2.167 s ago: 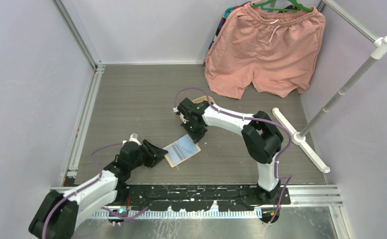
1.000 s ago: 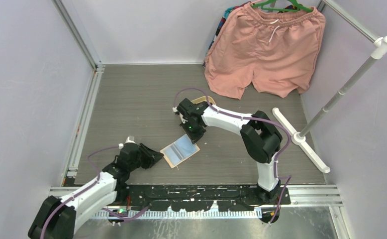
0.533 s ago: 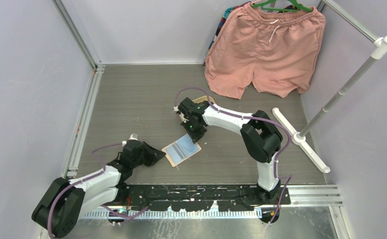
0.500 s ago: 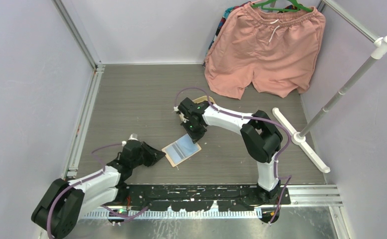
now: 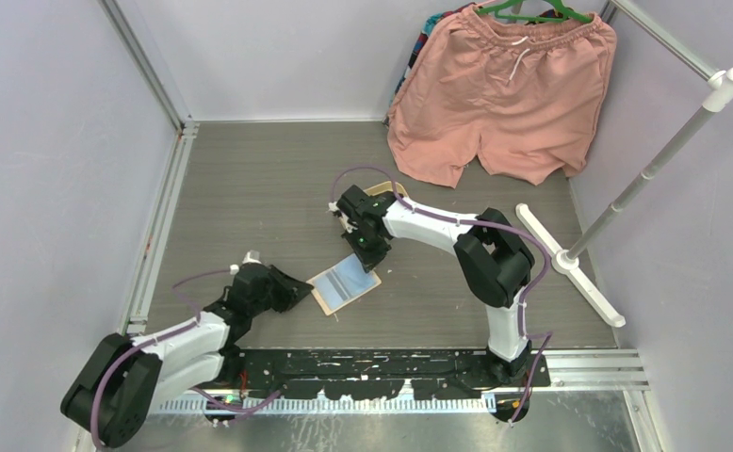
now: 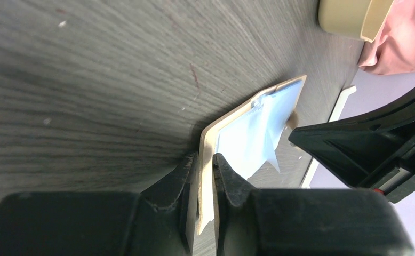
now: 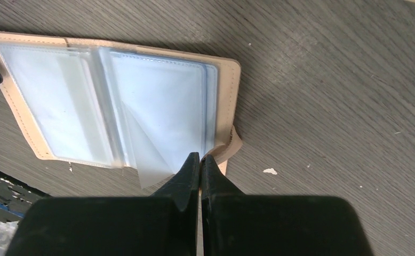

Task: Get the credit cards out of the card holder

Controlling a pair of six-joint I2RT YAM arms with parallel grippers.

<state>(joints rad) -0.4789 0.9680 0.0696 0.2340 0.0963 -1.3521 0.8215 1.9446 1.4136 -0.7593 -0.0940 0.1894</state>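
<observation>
Card holder (image 7: 114, 106) is seen lying open on the grey wood-grain table (image 5: 250, 188), spread flat between the two arms, toward the near side. A tan leather-like border is shown round the outside, and two panels of pale blue-grey see-through pockets are laid out inside. One loose pocket leaf (image 7: 148, 168) is lifted and bent out past the holder's edge. Whether cards are tucked in those pockets cannot be told; only hazy pale sheets are made out. The left gripper (image 6: 205, 170) is slightly open around the holder's tan edge, the rim lying between both fingers. The right gripper (image 7: 200, 160) is pressed together, no gap being shown between its fingers, with the tips set at the opposite edge just beside the small tan tab (image 7: 233, 145). Whether anything thin is nipped there cannot be told. A cream tray (image 6: 349, 16) is glimpsed farther back on the table, its inside hidden.
</observation>
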